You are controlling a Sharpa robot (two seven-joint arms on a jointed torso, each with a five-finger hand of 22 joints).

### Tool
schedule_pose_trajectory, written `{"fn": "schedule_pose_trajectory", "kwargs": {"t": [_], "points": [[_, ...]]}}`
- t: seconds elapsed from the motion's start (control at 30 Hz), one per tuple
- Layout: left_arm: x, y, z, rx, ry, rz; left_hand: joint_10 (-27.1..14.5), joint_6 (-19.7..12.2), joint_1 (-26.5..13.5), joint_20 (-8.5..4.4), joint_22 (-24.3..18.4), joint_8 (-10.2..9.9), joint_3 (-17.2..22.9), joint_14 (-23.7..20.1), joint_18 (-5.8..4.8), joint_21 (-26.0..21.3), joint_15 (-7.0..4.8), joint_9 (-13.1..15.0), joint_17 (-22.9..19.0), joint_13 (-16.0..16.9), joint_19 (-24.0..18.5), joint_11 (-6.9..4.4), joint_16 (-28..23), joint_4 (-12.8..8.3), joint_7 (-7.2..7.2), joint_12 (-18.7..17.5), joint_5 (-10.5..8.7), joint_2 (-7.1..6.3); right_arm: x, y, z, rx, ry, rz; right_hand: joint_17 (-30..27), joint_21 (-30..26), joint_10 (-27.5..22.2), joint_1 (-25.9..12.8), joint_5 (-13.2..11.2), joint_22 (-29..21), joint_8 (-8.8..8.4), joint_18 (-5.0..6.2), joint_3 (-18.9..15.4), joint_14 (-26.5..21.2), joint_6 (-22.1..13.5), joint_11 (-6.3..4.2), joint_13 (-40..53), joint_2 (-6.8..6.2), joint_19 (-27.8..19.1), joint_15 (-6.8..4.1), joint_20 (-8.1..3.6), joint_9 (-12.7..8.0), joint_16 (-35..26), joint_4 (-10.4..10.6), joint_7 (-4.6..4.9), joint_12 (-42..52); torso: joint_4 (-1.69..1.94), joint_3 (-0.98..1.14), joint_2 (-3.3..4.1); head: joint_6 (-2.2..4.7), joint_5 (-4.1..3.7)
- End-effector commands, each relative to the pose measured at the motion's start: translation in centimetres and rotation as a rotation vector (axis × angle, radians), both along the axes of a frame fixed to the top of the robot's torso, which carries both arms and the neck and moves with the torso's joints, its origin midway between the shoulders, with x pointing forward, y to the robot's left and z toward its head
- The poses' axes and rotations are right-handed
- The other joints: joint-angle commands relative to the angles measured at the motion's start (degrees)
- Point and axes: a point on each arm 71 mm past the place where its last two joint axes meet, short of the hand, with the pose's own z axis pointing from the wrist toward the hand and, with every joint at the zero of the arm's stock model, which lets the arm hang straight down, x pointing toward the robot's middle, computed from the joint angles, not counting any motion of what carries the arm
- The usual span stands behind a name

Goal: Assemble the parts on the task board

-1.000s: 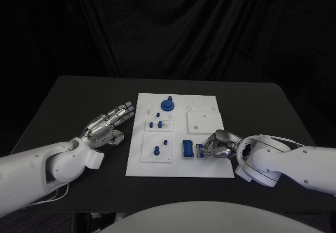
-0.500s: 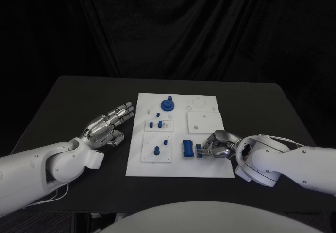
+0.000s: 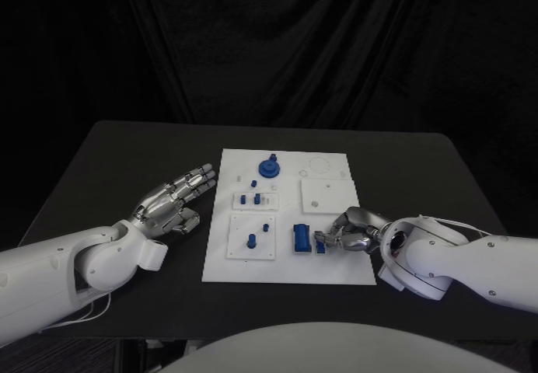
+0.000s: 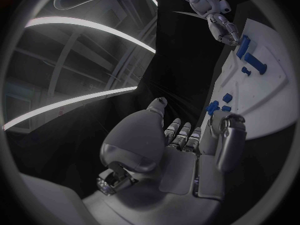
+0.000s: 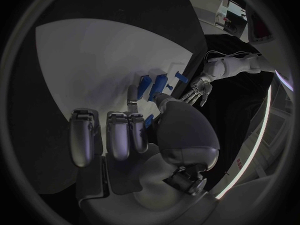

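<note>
The white task board lies mid-table. A blue round part stands at its far end, small blue pegs sit in its left plates, and a blue block lies near the front. My right hand hovers over the board's front right, just right of that block, fingers curled, pinching a small blue part between thumb and finger; the part shows beside the thumb in the right wrist view. My left hand hovers open, fingers spread, left of the board.
One white plate with two holes sits on the board's right half, just beyond my right hand. Black table surrounds the board, with bare room on the left, right and far sides.
My right hand has shifted slightly. The left hand has not moved.
</note>
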Motion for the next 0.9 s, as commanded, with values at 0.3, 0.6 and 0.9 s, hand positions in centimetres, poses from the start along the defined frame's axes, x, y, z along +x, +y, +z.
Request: {"fn": "schedule_pose_trajectory", "kwargs": {"t": [0.3,0.6,0.9], "points": [[-0.1,0.0,0.0,-0.015,-0.002,-0.003,-0.06,0.31,-0.31,0.21,15.09,0.24,0.27,0.15,-0.79,0.17,0.45,0.05,0.08,0.09,5.92,0.06,0.29,-0.11,0.2,0.25,0.29,-0.06,-1.3,-1.1,0.2,0.002,0.011,-0.006,14.9,-0.19,5.98,3.45,2.24,13.71,1.52,-0.33,-1.37,5.89,0.29,-0.37,15.09,-0.87,4.31,0.14,0.16,1.0,0.09,-1.4,-0.12,0.16,0.03,0.01,0.04,0.01,-0.07],[-0.2,0.0,0.0,-0.016,-0.002,-0.003,-0.06,0.31,-0.32,0.24,15.09,0.25,0.3,0.17,-0.79,0.17,0.46,0.05,0.09,0.09,5.92,0.05,0.33,-0.14,0.2,0.3,0.31,-0.06,-2.3,-1.2,-0.5,-0.01,0.056,0.001,14.71,-0.33,5.98,4.87,0.32,13.66,8.5,-0.29,-4.14,5.85,-0.94,-1.37,15.09,-0.43,4.25,-0.71,-0.61,7.23,0.04,-0.33,-1.24,0.16,-0.15,-0.07,0.0,0.01,0.18],[-0.2,0.1,0.0,-0.015,0.0,-0.004,-0.06,0.38,-0.33,0.26,15.09,0.28,0.34,0.17,-0.79,0.17,0.47,0.06,0.09,0.09,5.92,0.05,0.33,-0.16,0.23,0.31,0.33,-0.05,-2.3,-1.0,-0.9,-0.014,0.067,0.006,14.57,-0.4,5.98,3.06,-4.91,13.63,11.27,-0.27,-6.26,5.83,-1.6,-1.82,15.09,0.75,4.23,-1.12,-1.01,9.97,0.0,0.14,-1.73,0.16,-0.11,-0.03,-0.13,0.01,0.28]]}}
